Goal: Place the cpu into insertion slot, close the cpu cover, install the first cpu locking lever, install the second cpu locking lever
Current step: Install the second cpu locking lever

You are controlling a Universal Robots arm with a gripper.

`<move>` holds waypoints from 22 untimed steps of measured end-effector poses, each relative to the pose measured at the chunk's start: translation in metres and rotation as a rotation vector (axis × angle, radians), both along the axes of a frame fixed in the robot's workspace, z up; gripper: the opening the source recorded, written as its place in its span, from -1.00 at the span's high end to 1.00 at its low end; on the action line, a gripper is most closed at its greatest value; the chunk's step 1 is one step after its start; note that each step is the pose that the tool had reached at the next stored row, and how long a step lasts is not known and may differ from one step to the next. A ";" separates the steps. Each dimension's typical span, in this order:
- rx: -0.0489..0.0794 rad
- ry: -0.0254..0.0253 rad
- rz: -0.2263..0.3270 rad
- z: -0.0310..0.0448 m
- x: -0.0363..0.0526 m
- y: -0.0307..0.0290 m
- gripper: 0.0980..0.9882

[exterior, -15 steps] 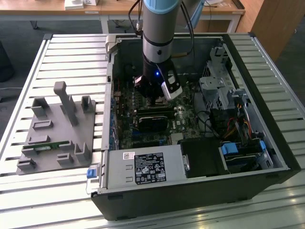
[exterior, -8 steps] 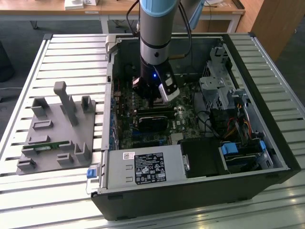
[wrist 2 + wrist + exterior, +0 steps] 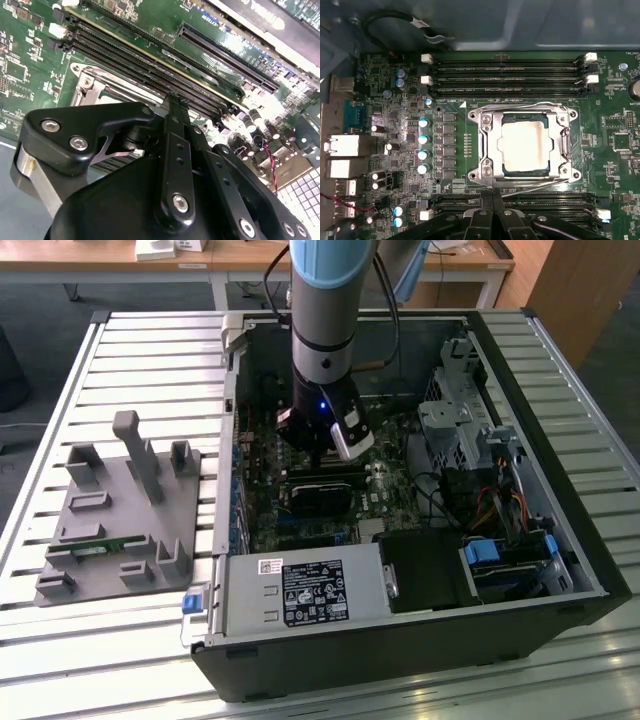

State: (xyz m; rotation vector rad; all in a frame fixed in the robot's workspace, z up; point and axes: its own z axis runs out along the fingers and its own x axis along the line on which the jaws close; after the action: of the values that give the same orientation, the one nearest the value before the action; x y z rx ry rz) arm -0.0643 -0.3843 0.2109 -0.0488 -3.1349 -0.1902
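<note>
Cpu (image 3: 526, 146) lies seated in the insertion slot (image 3: 492, 150) on the green motherboard (image 3: 450, 125), its pale metal top showing through the window of the cpu cover (image 3: 488, 145), which lies flat over it. Long memory slots (image 3: 507, 75) run along 2 sides. Gripper (image 3: 492, 202) hangs just beside the socket, fingers pressed together, holding nothing.

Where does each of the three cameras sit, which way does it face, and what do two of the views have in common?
Exterior view: off the arm, above and outside, looking down into the open computer case; the arm reaches inside it.
First wrist view: on the arm, facing straight at the motherboard; the cpu sits under the closed cpu cover, with gripper parts at one edge.
Second wrist view: on the arm, looking obliquely along the gripper body at the board.
Shared: both wrist views show the long memory slots and the socket's metal frame.
</note>
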 end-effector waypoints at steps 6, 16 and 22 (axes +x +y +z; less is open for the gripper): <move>0.018 -0.0030 0.000 -0.0007 -0.0049 -0.0015 0.98; 0.058 -0.0089 0.000 -0.0077 -0.0082 -0.0033 0.98; 0.078 -0.0095 0.000 -0.0079 -0.0089 -0.0076 0.98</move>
State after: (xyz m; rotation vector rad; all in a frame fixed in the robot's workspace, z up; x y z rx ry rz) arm -0.0732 -0.3919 0.2030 -0.0481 -3.1334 -0.3127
